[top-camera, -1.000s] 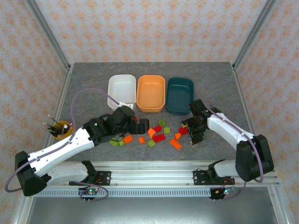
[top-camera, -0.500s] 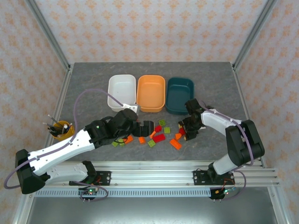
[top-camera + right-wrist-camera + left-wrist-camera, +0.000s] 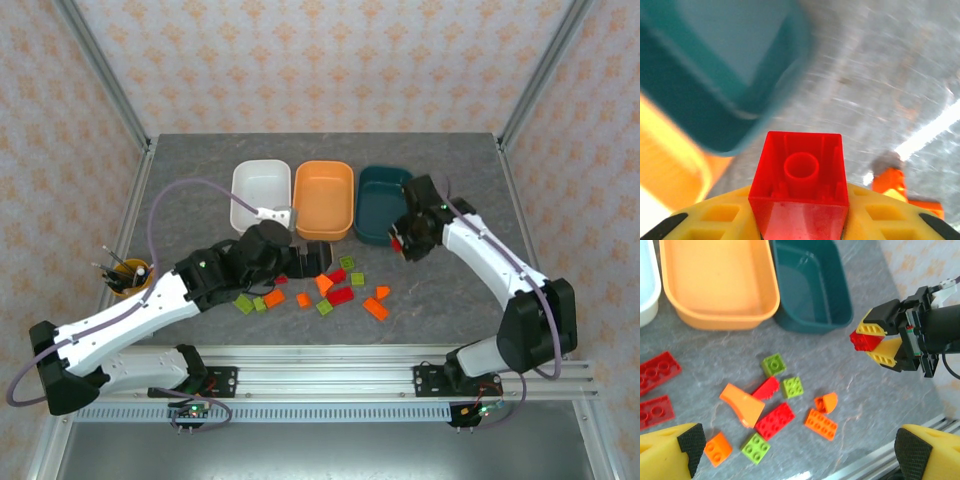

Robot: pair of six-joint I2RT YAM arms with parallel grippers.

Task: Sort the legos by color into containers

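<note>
My right gripper (image 3: 403, 243) is shut on a red lego (image 3: 800, 175), held off the table just in front of the dark teal container (image 3: 384, 203). The left wrist view shows that red lego (image 3: 863, 340) pinched between the right gripper's yellow fingers (image 3: 884, 353). My left gripper (image 3: 800, 452) is open and hovers over the loose legos: light green (image 3: 792, 387), red (image 3: 775, 420) and orange (image 3: 821, 424) pieces, plus an orange slope (image 3: 742, 404). The white container (image 3: 260, 195) and the orange container (image 3: 323, 198) stand beside the teal one, all three with nothing in them.
A yellow cup with pens (image 3: 128, 277) stands at the left edge by the left arm. Two red plates (image 3: 659, 370) lie left of the pile. An orange brick (image 3: 376, 308) lies nearest the front rail (image 3: 320, 380).
The right gripper closed on the red lego and lifted it from the pile's right side up toward the teal container. The left gripper drifted forward and right over the pile, staying open.
</note>
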